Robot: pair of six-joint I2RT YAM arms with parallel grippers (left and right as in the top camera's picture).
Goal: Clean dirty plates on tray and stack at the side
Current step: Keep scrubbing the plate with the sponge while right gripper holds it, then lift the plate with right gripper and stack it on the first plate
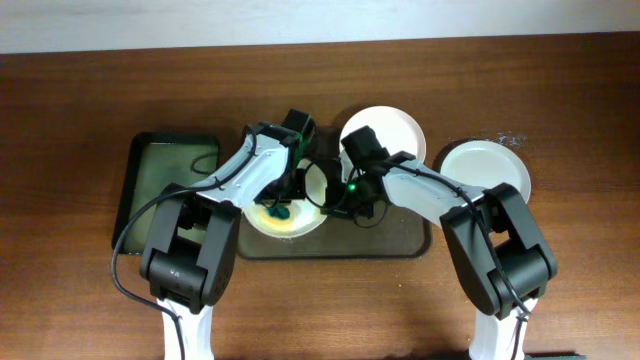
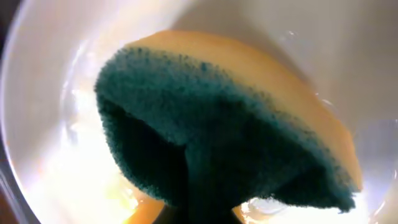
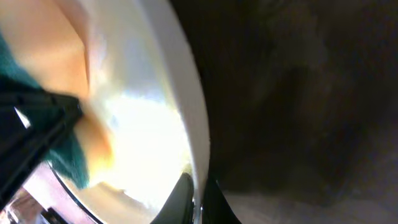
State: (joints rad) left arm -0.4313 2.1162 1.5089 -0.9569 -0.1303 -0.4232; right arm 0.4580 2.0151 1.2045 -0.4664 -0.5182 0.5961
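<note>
**Left pincer** (image 1: pixel 287 200): apparently pinching a green-and-yellow sponge (image 2: pixel 211 137); its fingers are buried in the foam.
**Directly beneath it:** smeared plate (image 1: pixel 305 228), lying on the tray (image 1: pixel 400 243).
**Right pincer** (image 3: pixel 198 202): clamped over that plate's rim, one finger inside, one outside.
**Step, as judged:** scrubbing.
**Method:** hold the rim pinned, press the sponge flat, and sweep it outward without tipping the plate.

A lab-style robot bench: two arms (image 1: pixel 190 250) at a wooden table (image 1: pixel 70 90) before a plain white wall (image 1: pixel 300 20).
</note>
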